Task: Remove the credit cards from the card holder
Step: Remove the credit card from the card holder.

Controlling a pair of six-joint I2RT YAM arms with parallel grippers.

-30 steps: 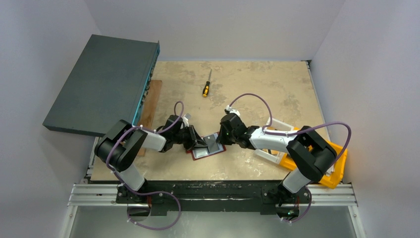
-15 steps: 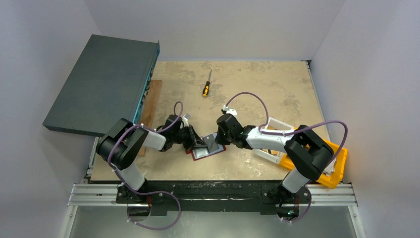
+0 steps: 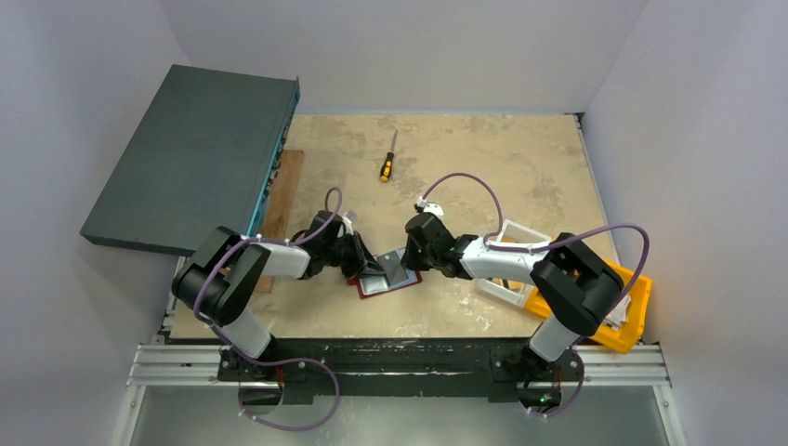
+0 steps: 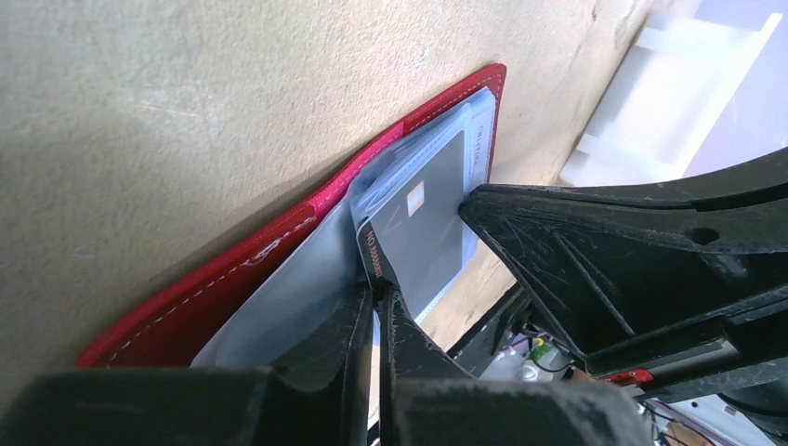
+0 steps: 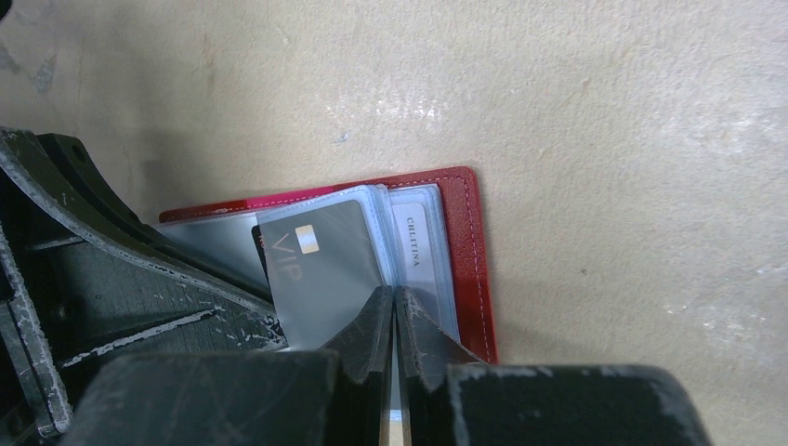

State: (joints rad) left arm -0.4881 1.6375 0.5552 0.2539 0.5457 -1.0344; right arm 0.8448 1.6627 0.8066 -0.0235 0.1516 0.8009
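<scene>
Right now the card holder [image 3: 387, 279] lies open and flat on the table [image 3: 483, 158], close to its near edge and between the two arms. The open tabletop lies beyond it, toward the screwdriver [image 3: 387, 162]. On the left side you are hemmed in by the wooden board [image 3: 284, 190] and the dark teal box [image 3: 186, 158] that overhangs the table's left edge.

Your left gripper [image 4: 375, 294] is pinched nearly closed on the near corner of the grey card [image 4: 423, 223]. The right gripper [image 5: 392, 299] has its fingers pressed together, and the edge of a clear sleeve [image 5: 385, 237] runs into the slit between them.

Compared with a second ago, the right wrist has slid a little leftward, closer over the holder, and the left arm's elbow has drifted slightly left. The holder itself has not shifted.

Inside the holder, the grey card sits tilted and partly out of its sleeve, while a pale printed card [image 5: 414, 243] is tucked in the pocket against the red right-hand leaf. At the right, a white bin [image 3: 513, 243] rests against an orange bin [image 3: 635, 314]; you cannot tell what either contains
</scene>
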